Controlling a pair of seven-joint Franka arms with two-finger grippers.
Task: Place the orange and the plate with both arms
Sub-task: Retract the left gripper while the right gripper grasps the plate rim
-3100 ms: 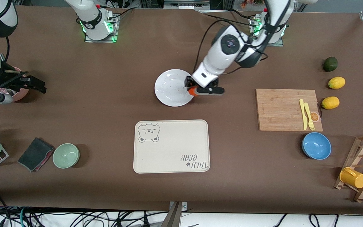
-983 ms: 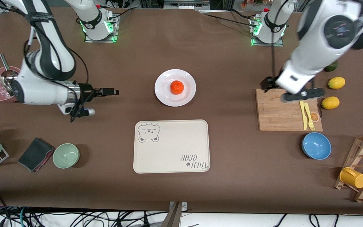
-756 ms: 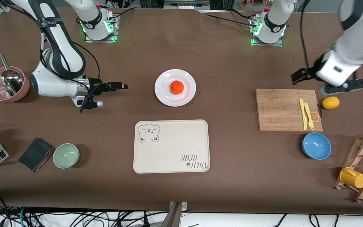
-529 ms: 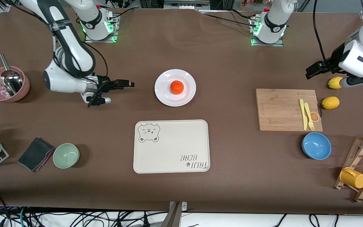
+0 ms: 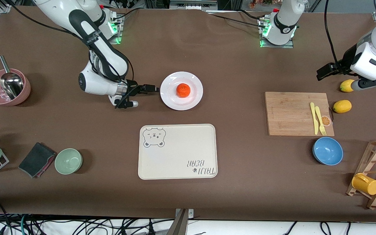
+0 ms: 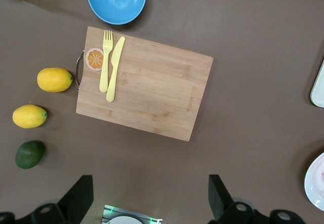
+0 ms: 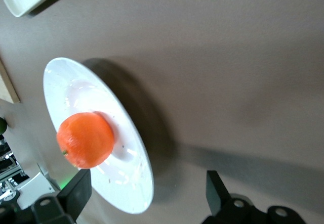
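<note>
Cream rectangular bear-print tray point(image 5: 177, 151) lies near the desk's front edge, mid-table. Farther in, the small round red-orange orange point(image 5: 183, 90) sits on the round white glossy plate point(image 5: 195, 83) at desk centre. Right gripper point(image 5: 151, 88) is low, just beside the plate's rim, jaws spread, empty. Left gripper point(image 5: 342, 80) hangs over the yellow oval lemon point(image 5: 346, 86) by the left arm's end edge, jaws spread, empty.

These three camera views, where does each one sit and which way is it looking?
Front view: high across the table, facing both arms, right gripper beside the plate.
Left wrist view: looks down on the cutting board; open fingertips show.
Right wrist view: low beside the plate, open fingertips showing.
The front and right wrist views share the orange.
</note>
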